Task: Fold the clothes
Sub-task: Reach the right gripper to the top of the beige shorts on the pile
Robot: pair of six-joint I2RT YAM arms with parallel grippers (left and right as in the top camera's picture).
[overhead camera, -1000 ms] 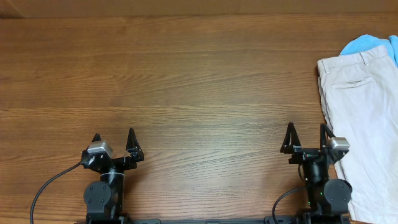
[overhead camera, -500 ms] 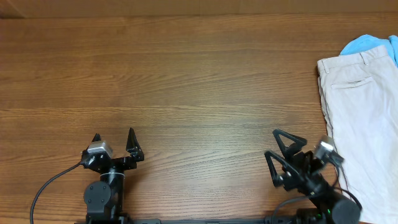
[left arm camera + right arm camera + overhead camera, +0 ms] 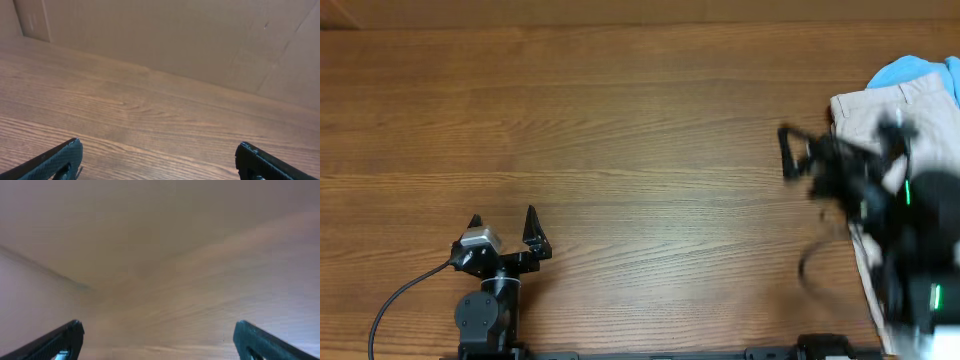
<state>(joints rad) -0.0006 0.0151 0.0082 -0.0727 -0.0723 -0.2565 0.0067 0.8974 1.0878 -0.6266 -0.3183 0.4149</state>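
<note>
The khaki shorts [image 3: 865,108] lie flat along the counter's [image 3: 620,120] right edge, waistband toward the far right corner, where a light blue garment [image 3: 910,70] shows behind them. The right end effector [image 3: 787,156], blurred, hangs just left of the waistband with its jaws spread wide. The left end effector [image 3: 503,218] sits open by the near edge. The cloth looks light and limp, so a pinch at a waistband corner should lift it, sagging.

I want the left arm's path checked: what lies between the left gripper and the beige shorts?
In the overhead view, bare wooden table stretches from the left gripper rightward. Then comes the blurred right gripper, just short of the beige shorts.
</note>
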